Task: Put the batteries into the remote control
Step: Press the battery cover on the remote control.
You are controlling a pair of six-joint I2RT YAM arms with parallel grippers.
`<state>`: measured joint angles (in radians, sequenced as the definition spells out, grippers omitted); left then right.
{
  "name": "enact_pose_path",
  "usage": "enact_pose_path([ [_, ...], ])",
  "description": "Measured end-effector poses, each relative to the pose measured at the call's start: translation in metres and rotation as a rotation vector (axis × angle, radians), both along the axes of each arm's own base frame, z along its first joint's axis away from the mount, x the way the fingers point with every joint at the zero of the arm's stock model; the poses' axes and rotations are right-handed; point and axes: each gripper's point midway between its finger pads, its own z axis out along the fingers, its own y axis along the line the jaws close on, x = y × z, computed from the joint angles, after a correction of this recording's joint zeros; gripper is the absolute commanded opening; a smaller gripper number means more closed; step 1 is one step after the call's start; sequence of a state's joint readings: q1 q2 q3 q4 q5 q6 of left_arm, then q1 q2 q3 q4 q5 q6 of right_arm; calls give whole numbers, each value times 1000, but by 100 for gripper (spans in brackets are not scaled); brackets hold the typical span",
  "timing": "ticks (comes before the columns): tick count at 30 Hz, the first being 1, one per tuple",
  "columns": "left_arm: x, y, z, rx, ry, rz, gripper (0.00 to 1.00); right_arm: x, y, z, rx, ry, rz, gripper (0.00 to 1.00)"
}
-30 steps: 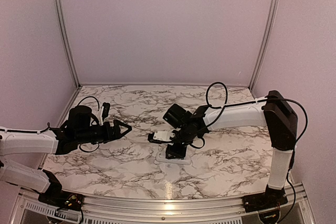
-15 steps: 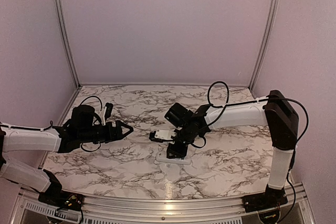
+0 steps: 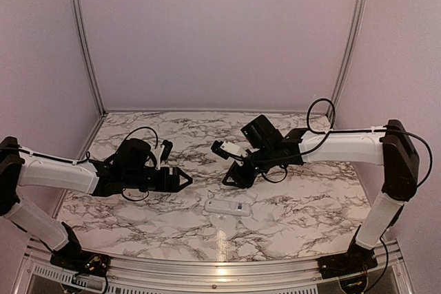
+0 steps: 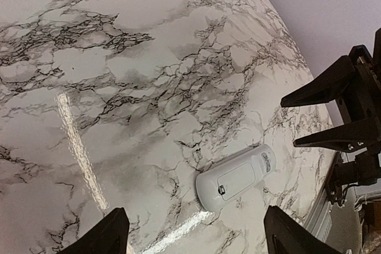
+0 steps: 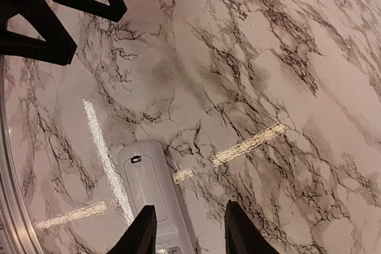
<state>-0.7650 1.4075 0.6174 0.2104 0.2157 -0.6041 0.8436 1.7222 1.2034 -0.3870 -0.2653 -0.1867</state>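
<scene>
the remote control (image 3: 229,206) lies flat on the marble table (image 3: 296,218), near the front edge and about midway between the two arms. its plain white back faces up, and the battery cover (image 4: 237,176) looks seated in place, though the seam is too small to be sure. the right gripper (image 3: 231,178) hangs above and just behind the remote, its fingers (image 5: 144,230) apart and empty. the left gripper (image 3: 186,180) hovers off to the remote's left, jaws spread wide, holding nothing.
</scene>
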Motion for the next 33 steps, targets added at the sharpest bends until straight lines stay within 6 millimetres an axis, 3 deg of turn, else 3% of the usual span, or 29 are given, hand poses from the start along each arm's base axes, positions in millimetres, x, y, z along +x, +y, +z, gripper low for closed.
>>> enact_pose_path([
  [5, -4, -17, -19, 46, 34, -30, 65, -11, -1, -17, 42, 87, -29, 25],
  [11, -7, -35, -32, 69, 69, -56, 59, -22, 11, -17, 152, 208, -33, 19],
  [17, -5, -51, -35, 70, 76, -75, 54, -24, 18, -28, 179, 256, -38, 18],
  [25, -11, -59, -50, 92, 109, -85, 49, -33, 14, -53, 153, 317, -41, 17],
  [33, -10, -72, -54, 112, 107, -90, 45, -37, 12, -66, 134, 345, -39, 16],
])
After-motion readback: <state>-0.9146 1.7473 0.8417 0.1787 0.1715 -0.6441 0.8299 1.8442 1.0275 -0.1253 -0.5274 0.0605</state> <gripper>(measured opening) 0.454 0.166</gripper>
